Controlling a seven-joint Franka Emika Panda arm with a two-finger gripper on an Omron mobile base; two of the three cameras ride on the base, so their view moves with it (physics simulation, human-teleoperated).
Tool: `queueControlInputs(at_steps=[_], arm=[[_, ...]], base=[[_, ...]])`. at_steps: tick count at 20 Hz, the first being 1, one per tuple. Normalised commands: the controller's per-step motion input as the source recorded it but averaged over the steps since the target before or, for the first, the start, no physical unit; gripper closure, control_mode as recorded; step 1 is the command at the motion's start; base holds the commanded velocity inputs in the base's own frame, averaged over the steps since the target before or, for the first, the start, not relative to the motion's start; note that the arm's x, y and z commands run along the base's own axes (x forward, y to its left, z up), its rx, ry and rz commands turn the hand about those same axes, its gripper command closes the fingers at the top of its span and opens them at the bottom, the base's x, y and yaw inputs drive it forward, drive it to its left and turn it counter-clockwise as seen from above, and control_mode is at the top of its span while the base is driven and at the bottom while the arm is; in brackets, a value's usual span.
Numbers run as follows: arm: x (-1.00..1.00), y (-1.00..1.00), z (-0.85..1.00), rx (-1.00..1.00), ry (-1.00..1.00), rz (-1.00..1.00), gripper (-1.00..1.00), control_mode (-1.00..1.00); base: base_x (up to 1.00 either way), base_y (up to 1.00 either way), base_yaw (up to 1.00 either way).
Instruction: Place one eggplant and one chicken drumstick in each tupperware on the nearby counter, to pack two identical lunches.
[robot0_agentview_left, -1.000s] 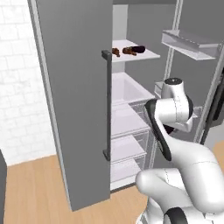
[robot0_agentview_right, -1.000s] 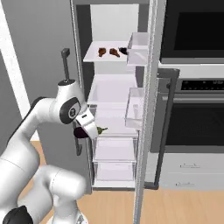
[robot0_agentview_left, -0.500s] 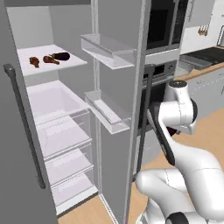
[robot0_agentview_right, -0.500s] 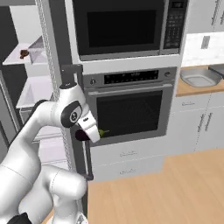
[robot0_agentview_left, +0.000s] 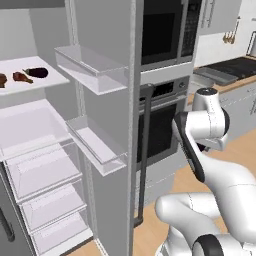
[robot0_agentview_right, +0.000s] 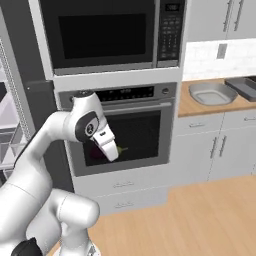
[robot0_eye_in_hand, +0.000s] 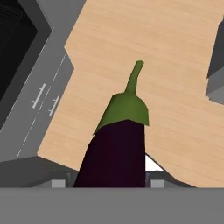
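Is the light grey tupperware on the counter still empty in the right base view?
Yes, the light grey tupperware on the counter shows a bare interior.

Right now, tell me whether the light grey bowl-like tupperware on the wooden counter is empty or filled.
Empty. The right base view shows the light grey bowl-like tupperware on the wooden counter with a bare inside.
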Motion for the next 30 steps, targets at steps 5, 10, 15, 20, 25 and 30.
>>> queueControlInputs(at_steps=[5,10,15,20,25,30], arm=[[0.00,0.00,0.00,0.00,0.00,0.00,1.00,1.00],[0.00,0.00,0.00,0.00,0.00,0.00,1.00,1.00],[0.00,0.00,0.00,0.00,0.00,0.00,1.00,1.00],[0.00,0.00,0.00,0.00,0.00,0.00,1.00,1.00],[0.00,0.00,0.00,0.00,0.00,0.00,1.00,1.00],[0.00,0.00,0.00,0.00,0.00,0.00,1.00,1.00]], base=[[0.88,-1.00,-0.05],[-0.54,-1.00,-0.38],[0.77,-1.00,-0.08],[1.00,-1.00,0.07],[1.00,-0.74,0.27],[1.00,-0.60,0.40]])
